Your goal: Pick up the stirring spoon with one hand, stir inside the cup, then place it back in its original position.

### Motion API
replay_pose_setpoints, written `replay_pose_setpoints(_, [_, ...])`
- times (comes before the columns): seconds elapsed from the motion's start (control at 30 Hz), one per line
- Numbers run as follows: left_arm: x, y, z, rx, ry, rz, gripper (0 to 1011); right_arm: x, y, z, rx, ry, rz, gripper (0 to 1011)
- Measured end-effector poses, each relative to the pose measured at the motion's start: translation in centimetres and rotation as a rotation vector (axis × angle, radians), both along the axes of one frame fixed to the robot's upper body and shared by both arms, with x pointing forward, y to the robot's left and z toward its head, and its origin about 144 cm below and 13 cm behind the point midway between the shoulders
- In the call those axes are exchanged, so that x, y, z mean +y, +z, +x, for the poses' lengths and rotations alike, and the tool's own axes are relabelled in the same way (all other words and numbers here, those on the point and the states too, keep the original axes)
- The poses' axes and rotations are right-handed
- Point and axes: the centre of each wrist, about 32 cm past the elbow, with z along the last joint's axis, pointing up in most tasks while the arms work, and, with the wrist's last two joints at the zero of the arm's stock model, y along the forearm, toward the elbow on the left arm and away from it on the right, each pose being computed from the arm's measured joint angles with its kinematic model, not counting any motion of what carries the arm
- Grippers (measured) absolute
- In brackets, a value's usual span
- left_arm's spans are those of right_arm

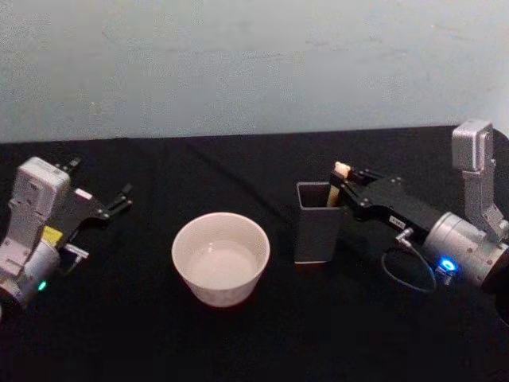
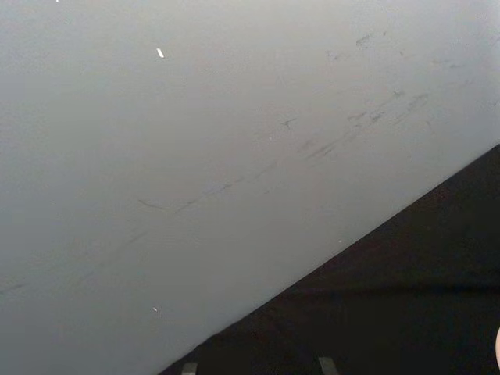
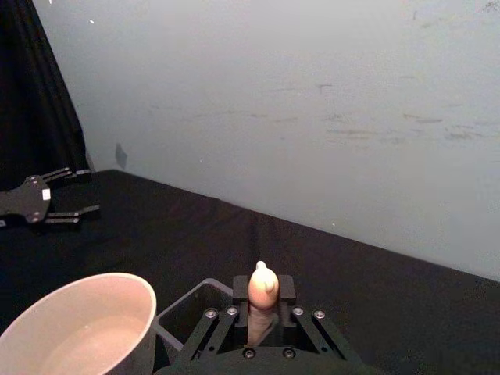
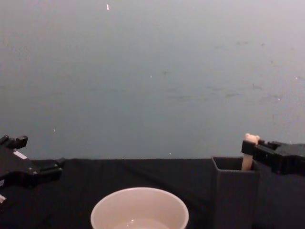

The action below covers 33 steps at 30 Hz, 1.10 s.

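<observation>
Two small labels are what I look for first: a white tag [image 1: 82, 193] on the left gripper [image 1: 99, 181] and a yellow sticker [image 1: 52, 235] on the arm behind it, both too small for me to read. I make out a blue light [image 1: 447, 264] on the right wrist, a green light [image 1: 41, 285] on the left one, and a thin cable [image 1: 406, 274] looping beside the right wrist. The right gripper [image 1: 347, 192] is clamped on the beige handle of the stirring spoon [image 1: 342, 170], just under the tiny bear head, which pokes up above the fingers. The spoon stands upright with its lower part down inside the dark grey square holder [image 1: 316, 231], which sits directly beneath the fingertips; the bowl of the spoon is hidden by the holder's walls. The cup [image 1: 221, 259] stands near the holder but apart from it, out past the right gripper's fingertips and between the two grippers. The left gripper sits well away on the cup's far side, fingers spread and holding nothing. Everything rests on a black cloth-covered table [image 1: 238, 342], and a pale grey wall [image 1: 238, 64] with faint scuff marks rises behind it. From the right wrist I see a dark curtain [image 3: 39, 94] hanging at the wall's edge, beyond the left gripper
</observation>
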Motion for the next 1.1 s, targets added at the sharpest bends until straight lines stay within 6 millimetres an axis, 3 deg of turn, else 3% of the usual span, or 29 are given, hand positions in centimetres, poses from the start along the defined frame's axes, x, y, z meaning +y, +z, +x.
replay_pose_setpoints(0.6, [0.0, 0.0, 0.0, 0.000, 0.000, 0.000, 1001, -0.6, 1.5, -0.1, 0.023, -0.010, 0.091, 214])
replay_pose_setpoints(1.1, [0.0, 0.0, 0.0, 0.000, 0.000, 0.000, 1002, -0.7, 4.9, -0.1, -0.054, -0.026, 0.200, 214])
